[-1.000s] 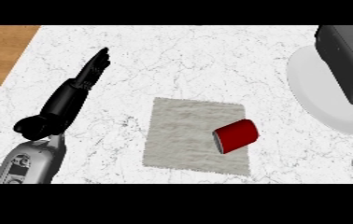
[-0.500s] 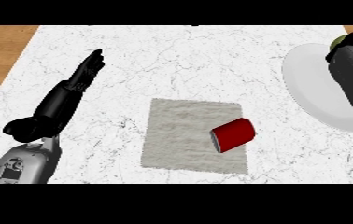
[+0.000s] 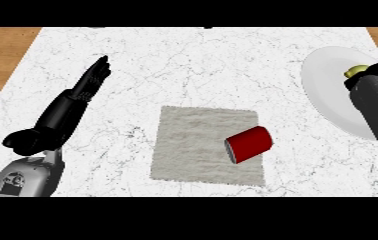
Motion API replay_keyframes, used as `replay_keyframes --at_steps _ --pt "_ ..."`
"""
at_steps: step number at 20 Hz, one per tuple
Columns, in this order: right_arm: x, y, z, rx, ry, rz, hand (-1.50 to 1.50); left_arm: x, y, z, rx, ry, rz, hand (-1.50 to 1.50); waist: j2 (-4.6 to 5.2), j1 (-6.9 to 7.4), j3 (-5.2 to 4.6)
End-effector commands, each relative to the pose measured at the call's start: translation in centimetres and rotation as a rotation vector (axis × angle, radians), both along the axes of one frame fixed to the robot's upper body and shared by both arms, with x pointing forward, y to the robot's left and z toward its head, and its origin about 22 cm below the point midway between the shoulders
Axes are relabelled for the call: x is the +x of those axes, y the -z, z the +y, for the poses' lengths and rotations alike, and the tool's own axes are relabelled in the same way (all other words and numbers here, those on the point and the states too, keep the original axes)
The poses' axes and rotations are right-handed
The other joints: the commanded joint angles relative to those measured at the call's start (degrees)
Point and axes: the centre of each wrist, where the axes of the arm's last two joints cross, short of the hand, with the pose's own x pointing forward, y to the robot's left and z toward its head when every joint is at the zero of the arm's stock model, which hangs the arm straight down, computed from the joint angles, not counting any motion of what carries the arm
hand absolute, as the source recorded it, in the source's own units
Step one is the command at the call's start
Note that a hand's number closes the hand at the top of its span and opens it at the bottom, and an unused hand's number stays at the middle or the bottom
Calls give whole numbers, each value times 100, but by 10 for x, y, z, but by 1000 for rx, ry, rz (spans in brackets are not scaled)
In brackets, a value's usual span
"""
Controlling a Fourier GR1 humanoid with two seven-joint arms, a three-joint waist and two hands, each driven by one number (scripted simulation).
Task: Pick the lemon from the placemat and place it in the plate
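The lemon (image 3: 358, 71), yellow-green, shows only as a small patch at the tip of my right hand (image 3: 366, 98), whose black fingers curl round it. That hand sits at the right edge over the white plate (image 3: 327, 91) and hides most of the lemon. The grey placemat (image 3: 196, 139) lies at the middle of the counter. My left hand (image 3: 87, 86) rests open at the left, fingers straight and pointing away, apart from the placemat.
A red can (image 3: 249, 144) lies on its side on the placemat's right part. The white marble counter (image 3: 207, 64) spreads around it, with a wooden strip (image 3: 13, 46) at the far left edge.
My right hand has come down over the plate with the lemon, and more of the plate shows at the right. The left hand and the can have stayed where they were.
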Motion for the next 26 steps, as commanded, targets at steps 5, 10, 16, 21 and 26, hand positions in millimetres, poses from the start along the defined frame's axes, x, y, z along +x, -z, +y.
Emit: replay_keyframes --at_steps 5,10,16,21,26 --pt "1 0 2 -85 73 -271 -150 7 -8 -6 -2 -11 -4 0 -28 -55 -3" --pt "11 -14 13 -139 -10 -493 -150 -7 2 -6 -5 4 14 0 -71 -13 -4" --pt "21 -14 48 -94 -63 -856 -150 -2 -3 19 12 -55 13 0 -162 -247 -7" --pt "28 -38 57 -72 -114 -985 -150 -7 9 8 2 -65 30 0 -207 -426 -15" --pt "25 -22 86 -41 -213 -998 -150 -15 14 28 17 -100 45 0 -291 -598 -30"
